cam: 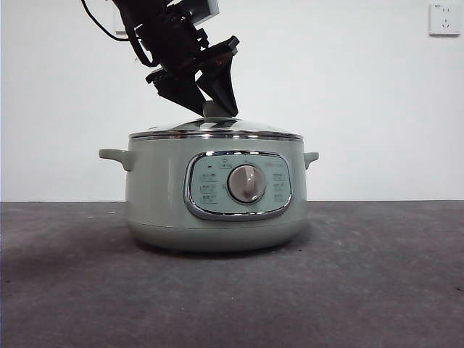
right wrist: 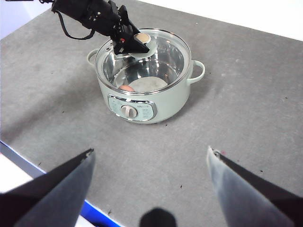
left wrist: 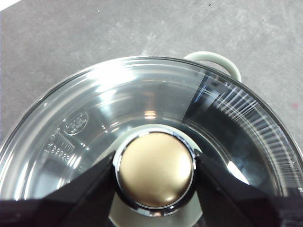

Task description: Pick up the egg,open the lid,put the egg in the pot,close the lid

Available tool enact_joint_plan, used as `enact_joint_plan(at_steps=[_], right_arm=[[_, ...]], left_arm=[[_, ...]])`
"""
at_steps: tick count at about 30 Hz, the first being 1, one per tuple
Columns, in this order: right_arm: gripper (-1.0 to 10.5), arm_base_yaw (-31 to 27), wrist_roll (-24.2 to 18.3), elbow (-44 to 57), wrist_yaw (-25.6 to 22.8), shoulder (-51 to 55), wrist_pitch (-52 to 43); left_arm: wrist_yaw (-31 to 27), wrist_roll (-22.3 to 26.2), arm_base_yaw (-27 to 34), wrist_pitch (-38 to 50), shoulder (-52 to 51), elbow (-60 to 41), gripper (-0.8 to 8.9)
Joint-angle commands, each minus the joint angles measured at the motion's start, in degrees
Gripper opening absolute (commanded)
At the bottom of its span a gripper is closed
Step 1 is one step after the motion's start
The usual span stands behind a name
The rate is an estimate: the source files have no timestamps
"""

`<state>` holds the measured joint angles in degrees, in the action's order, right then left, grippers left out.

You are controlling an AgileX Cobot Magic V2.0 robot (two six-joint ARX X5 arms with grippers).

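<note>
The lid is seated on the pot. Its knob is clamped between the left gripper jaws at 9 and 3 o'clock. The egg is seen inside the pot. The right gripper is held wide apart, well clear.

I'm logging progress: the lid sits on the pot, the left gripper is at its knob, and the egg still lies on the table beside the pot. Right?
Not quite. The egg is inside the pot, seen through the lid in the right wrist view. The rest stands: the lid is on and the left gripper is at the knob.
</note>
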<state>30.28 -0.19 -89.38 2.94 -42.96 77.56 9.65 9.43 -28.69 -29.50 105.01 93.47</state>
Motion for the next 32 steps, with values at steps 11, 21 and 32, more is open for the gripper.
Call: enact_joint_plan(at_steps=[11,21,32], right_arm=[[4.0,0.0,0.7,0.4,-0.2,0.1,1.4],[4.0,0.0,0.7,0.4,-0.2,0.1,1.4],[4.0,0.0,0.6,0.4,-0.2,0.0,1.4]], left_arm=[[-0.3,1.0,0.0,-1.0,0.0,0.4,3.55],[-0.3,0.2,0.6,-2.6,-4.0,0.5,3.55],[0.0,-0.5,0.7,-17.1,-18.5,0.5,3.46]])
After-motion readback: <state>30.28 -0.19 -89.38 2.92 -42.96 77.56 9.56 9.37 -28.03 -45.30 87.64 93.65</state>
